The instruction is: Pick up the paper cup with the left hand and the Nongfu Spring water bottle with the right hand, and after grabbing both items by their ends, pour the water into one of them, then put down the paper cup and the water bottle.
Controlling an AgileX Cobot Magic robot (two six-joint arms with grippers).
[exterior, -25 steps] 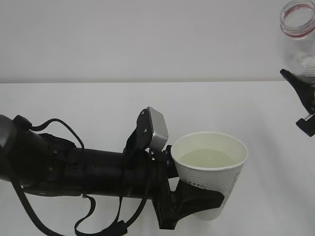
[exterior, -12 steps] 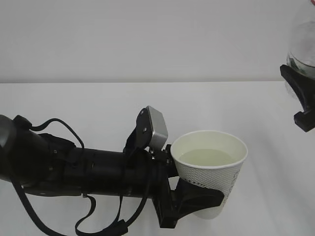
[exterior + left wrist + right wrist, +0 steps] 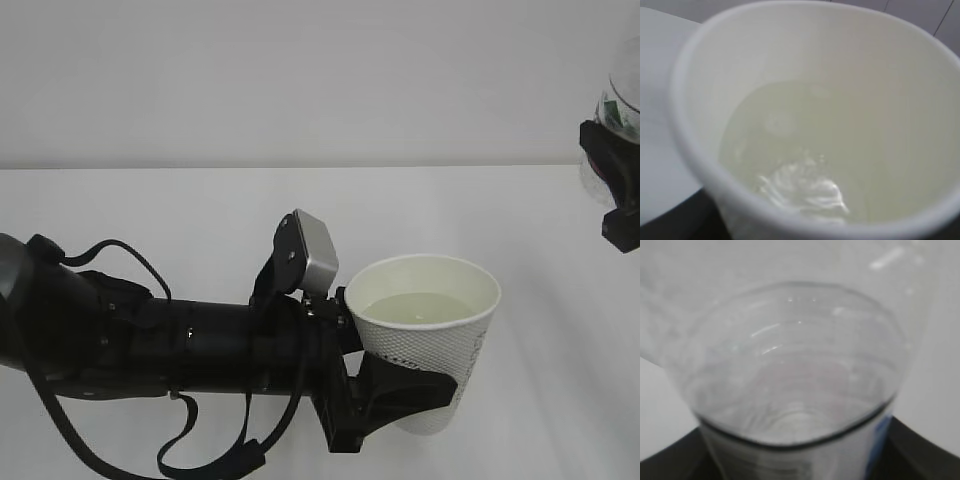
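though blurred, one paper cup (image 3: 428, 330), one bottle (image 3: 622, 105)

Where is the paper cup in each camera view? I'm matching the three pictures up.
Exterior view: the paper cup sits lower centre-right, held by the left end effector, upright.
Left wrist view: the cup fills nearly the whole picture, seen from above.
Right wrist view: not in it; only the water bottle shows.
Shared landmark: the water inside the cup, also in the left wrist view.
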